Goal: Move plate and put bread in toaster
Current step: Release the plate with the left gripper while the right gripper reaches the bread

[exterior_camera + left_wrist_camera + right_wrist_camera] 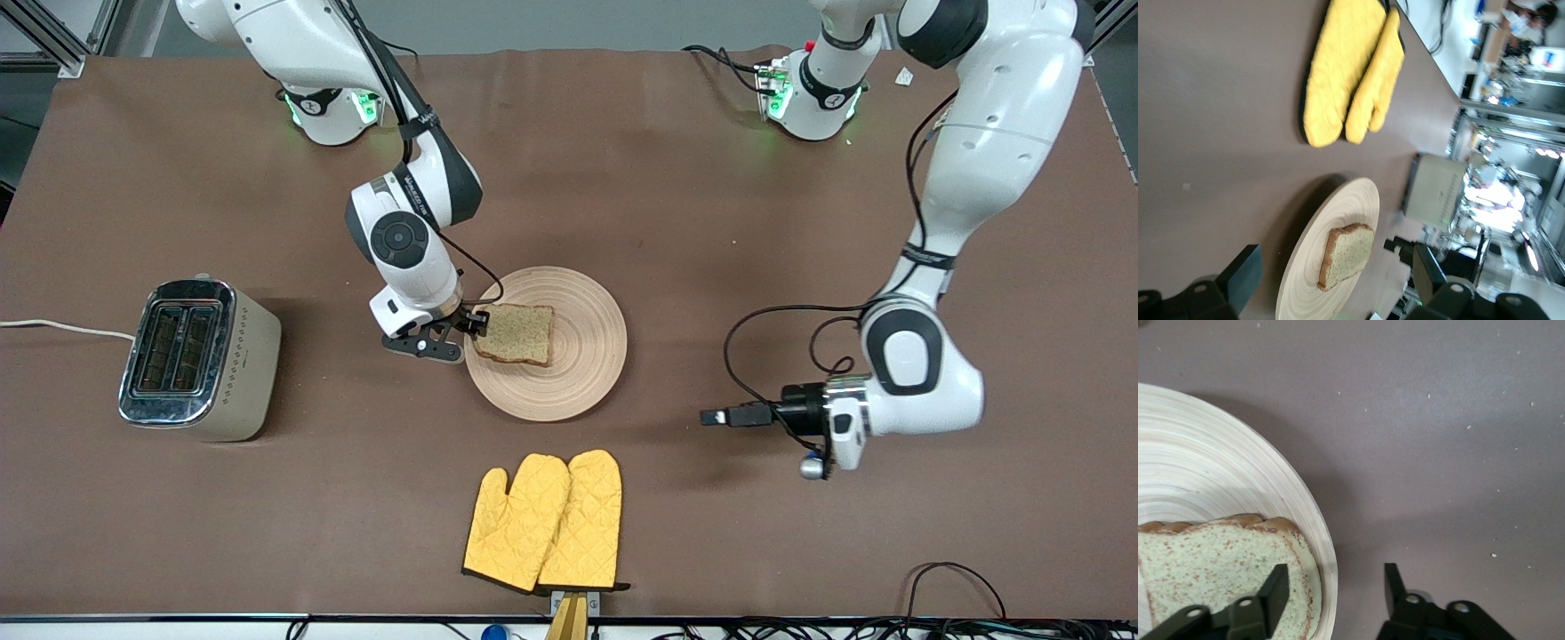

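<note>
Right fingers (1278, 590): spread apart, gripping nothing; in the right wrist view one dark finger lies over the edge of the bread (514, 333), the other over bare tabletop just beside the plate's rim.
Right gripper (458, 333): low at the edge of the plate (582, 356), on the side toward the right arm's end of the tabletop; its arm reaches down from its base at the top of the front view.
Left fingers (1245, 270): parted, with nothing between them.
Left gripper (716, 416): turned sideways over bare tabletop toward the left arm's end, pointing at the plate and well apart from it; this arm is quickly drawing back.
Bread: one brown speckled slice with a darker crust, lying flat on the plate, on the part closest to the right gripper.
Plate: round pale wood with ring grooves, near the middle of the tabletop, holding only the bread.
Toaster (197, 358): cream box with a chrome top and two open slots, both dark inside; it stands toward the right arm's end, well apart from the plate, with a white cord (62, 327) running off the tabletop edge.
Oven mitts (544, 522): a yellow quilted pair, lying overlapped, nearer to the front camera than the plate.
Tabletop (711, 178): covered in a brown mat, faintly creased.
Room: the left wrist view shows blurred, brightly lit shelving and clutter past the toaster.
</note>
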Controlling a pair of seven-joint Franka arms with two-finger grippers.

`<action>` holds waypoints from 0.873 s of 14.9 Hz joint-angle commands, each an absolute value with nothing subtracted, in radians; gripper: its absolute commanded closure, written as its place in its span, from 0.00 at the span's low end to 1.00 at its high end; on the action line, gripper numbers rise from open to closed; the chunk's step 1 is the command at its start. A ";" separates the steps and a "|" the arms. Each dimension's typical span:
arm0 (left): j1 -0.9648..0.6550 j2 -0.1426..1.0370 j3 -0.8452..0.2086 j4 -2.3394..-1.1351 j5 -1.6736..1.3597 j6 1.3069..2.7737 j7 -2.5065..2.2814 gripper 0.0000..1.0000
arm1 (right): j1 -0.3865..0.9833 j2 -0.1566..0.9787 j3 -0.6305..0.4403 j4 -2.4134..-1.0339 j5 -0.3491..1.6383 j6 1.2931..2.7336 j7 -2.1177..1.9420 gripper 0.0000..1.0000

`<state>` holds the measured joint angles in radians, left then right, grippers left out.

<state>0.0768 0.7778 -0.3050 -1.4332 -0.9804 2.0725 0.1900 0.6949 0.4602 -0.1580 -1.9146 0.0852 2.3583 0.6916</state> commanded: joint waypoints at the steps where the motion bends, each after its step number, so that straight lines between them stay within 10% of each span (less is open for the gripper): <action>1: 0.086 0.694 -0.299 -1.424 -0.856 2.065 0.001 0.00 | 0.726 0.462 -0.167 -1.933 0.063 2.373 0.747 0.40; 13: 0.141 0.422 -0.296 -1.424 -0.530 1.865 -0.412 0.00 | 0.750 0.483 -0.167 -1.927 0.063 2.385 0.765 0.46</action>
<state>0.1472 0.4906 -0.2972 -1.4013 -0.6117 1.8930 -0.3293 0.7354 0.4799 -0.1579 -1.9200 0.0850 2.3694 0.7368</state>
